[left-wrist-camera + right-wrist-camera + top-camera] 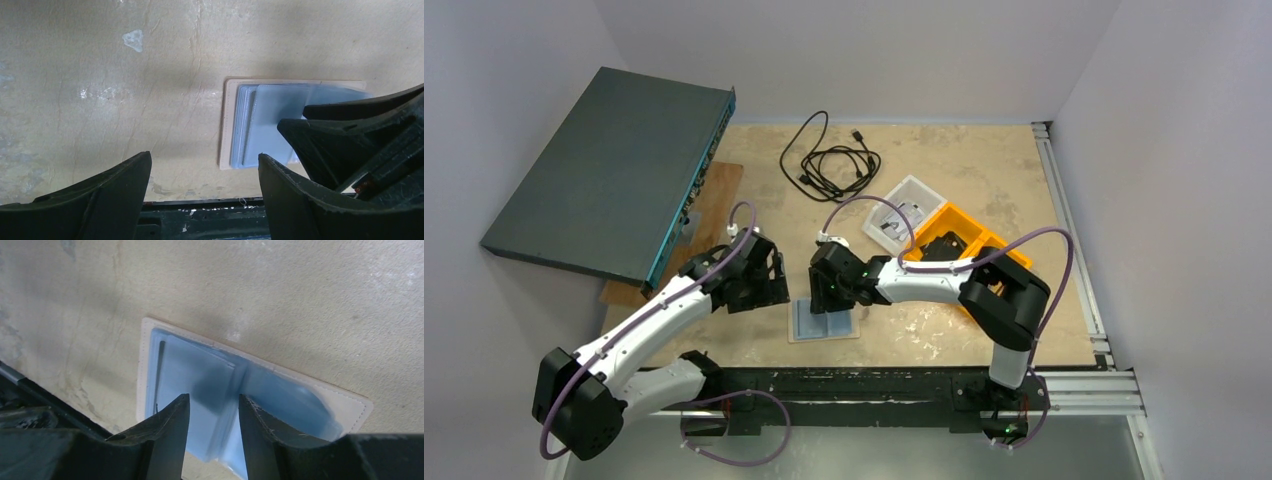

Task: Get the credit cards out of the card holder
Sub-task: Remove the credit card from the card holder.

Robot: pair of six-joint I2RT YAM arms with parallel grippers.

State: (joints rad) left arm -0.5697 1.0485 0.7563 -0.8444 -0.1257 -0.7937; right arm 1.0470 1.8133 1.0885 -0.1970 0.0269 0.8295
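Cream-beige leather frames the card holder [824, 322], which lies opened flat on the table [984, 180] with its blue-grey inside turned up. It sits close to the near edge of the table, between my two arms.

The right tool [830, 298] stands directly above it, pointing down. In the right wrist view the right tool [214, 399] has its two fingers on either side of the middle fold of the holder [200, 365]. The jaws leave only a narrow gap, and in that gap I see the blue plastic sleeves. I cannot tell whether the fingertips [177, 412] touch the sleeves, and I see nothing pinched between them.

The left tool [767, 284] hangs just beside the holder, on its left side, and not over it. In the left wrist view the left tool [204, 157] is spread wide and carries nothing. There the holder [227, 125] lies beyond its right finger [295, 195], partly covered by the dark body of the right tool [350, 135].

From above, the long axis of the open holder runs from left to right, along the near edge of the table. Its fold runs across that, pointing away from the arm bases. The sleeves are cloudy, so I cannot make out the cards inside.
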